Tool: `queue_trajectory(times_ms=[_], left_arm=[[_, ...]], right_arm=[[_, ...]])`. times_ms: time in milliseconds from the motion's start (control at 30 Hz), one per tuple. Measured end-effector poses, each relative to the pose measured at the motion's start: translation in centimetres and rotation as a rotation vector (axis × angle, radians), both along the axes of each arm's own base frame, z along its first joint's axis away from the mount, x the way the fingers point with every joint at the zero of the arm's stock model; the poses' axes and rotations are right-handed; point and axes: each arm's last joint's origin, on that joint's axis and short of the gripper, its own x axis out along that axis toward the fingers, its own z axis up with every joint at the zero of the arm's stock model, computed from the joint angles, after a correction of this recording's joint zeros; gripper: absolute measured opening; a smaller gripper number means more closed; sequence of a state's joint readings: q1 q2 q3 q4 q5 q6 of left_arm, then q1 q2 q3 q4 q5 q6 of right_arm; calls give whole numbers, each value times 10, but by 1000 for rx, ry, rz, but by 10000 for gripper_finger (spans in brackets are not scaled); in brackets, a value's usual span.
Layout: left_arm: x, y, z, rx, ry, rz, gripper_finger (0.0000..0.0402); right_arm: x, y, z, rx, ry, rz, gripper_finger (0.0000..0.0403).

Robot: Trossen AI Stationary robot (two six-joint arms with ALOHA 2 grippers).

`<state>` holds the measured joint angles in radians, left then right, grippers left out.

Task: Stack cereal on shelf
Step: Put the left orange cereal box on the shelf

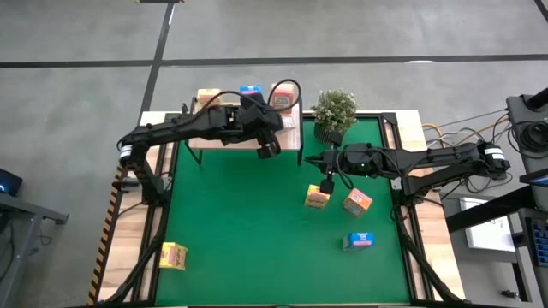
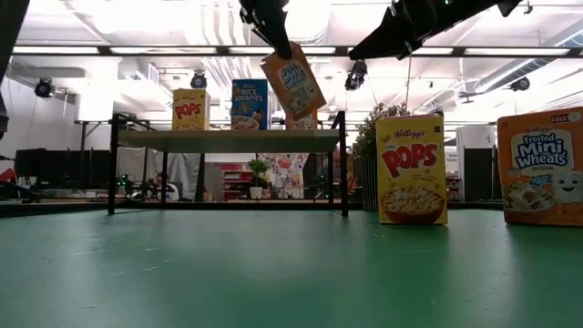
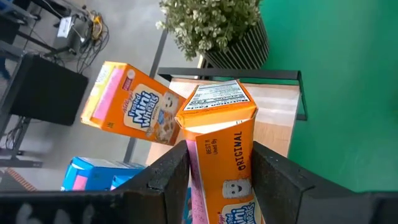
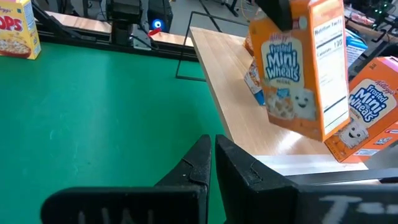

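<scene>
One orange-red box (image 2: 291, 82) clamped in left gripper (image 3: 214, 162) — tilted, hanging above shelf (image 2: 228, 141) (right end) | right gripper (image 4: 213, 155) closed, empty — farther off

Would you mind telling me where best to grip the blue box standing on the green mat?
The blue box stands upright and apart from the others, so I would come straight down and pinch its two broad faces near the top edge.

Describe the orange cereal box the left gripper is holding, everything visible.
The orange cereal box is cardboard, printed Frosted Mini Wheats, with a nutrition panel on one narrow side. The left gripper clamps it between both fingers, lifted and tilted above the shelf, touching nothing else. Another orange box sits on the shelf just behind it.
</scene>
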<state>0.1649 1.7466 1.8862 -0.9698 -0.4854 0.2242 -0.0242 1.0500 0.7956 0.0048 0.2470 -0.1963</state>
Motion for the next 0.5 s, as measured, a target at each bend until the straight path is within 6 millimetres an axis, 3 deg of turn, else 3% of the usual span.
queue_trajectory(times_ms=[500], left_arm=[[8, 10, -14, -63, 29, -11, 141]], right_arm=[[0, 0, 0, -5, 1, 0, 12]])
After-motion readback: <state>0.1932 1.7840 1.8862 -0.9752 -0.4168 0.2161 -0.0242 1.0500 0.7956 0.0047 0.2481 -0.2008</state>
